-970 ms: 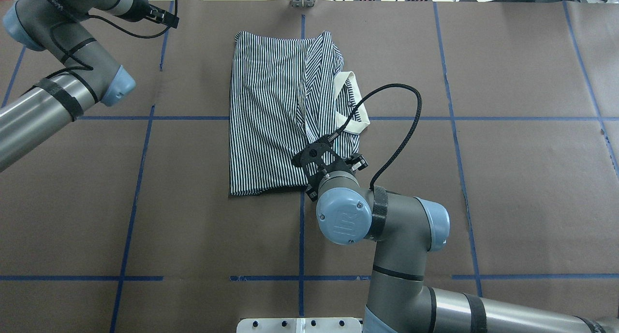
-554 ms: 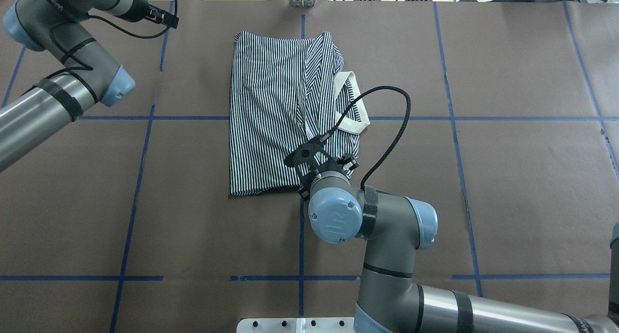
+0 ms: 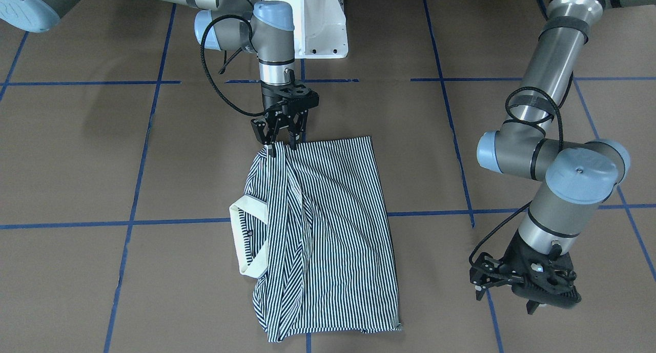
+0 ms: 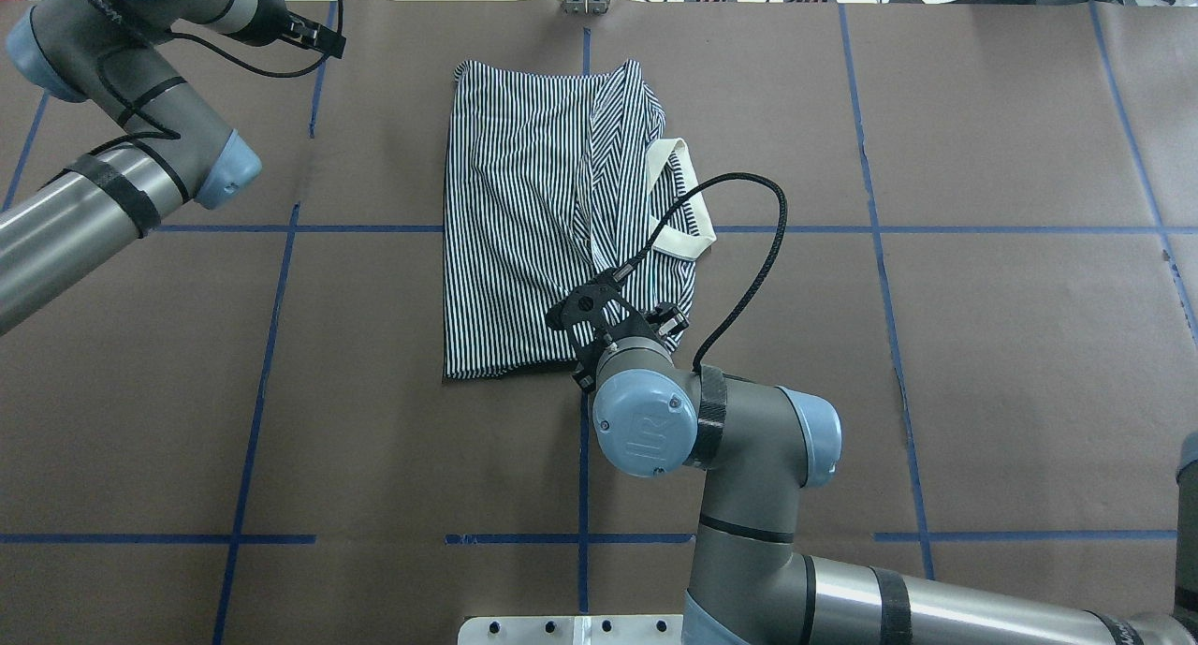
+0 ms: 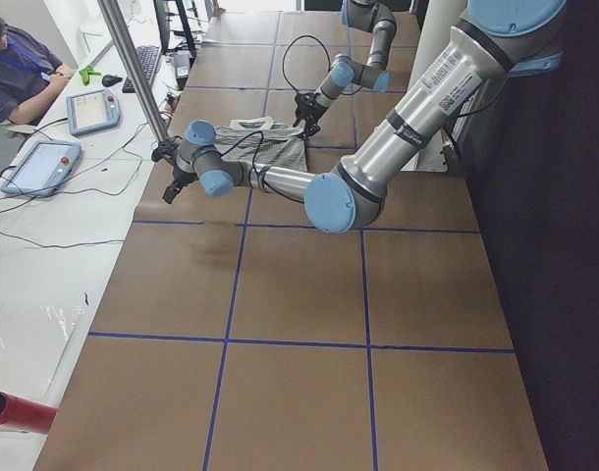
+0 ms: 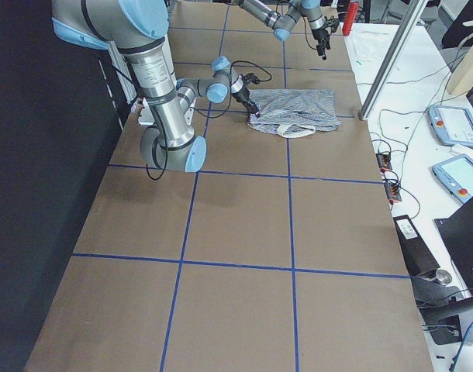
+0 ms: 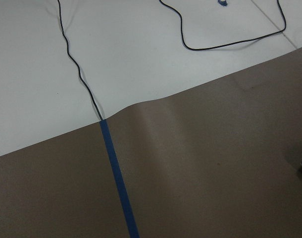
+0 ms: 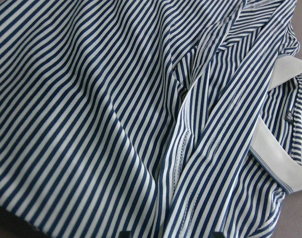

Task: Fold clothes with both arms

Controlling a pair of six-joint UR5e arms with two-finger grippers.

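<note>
From across the table (image 3: 77,163), the striped polo shirt (image 3: 333,214) lies near the middle of the brown paper. It's already gathered into a rough oblong, and the cream collar (image 3: 236,230) pokes out on the robot's right side. The right gripper (image 3: 280,144) points down at a slant at the shirt's edge nearest the robot, jaws apart, tips right at the cloth. The left gripper (image 3: 505,296) hangs well off to the other side, jaws apart too, nothing in them. Now the overhead view: the shirt straddles the centre tape line, the right wrist covers its near right corner, and the left arm is parked up by the far left corner of the table. In the view from the left end, the small far arm is bent over the stripes and the big near arm is clear of them. The view from the right end agrees, with the shirt a flat little heap under the near arm's wrist. The left wrist camera sees only paper, blue tape and a sliver of stripes at its right edge. The right wrist camera is full of stripes, seams and collar, with two dark fingertips low in the frame and fabric between them. My read is that this is the set-up for a grasp on that near edge, and the pinch isn't made yet. Next the jaws need to close on the layers cleanly. The left arm will probably have to come in for the far end before anything folds over.
</note>
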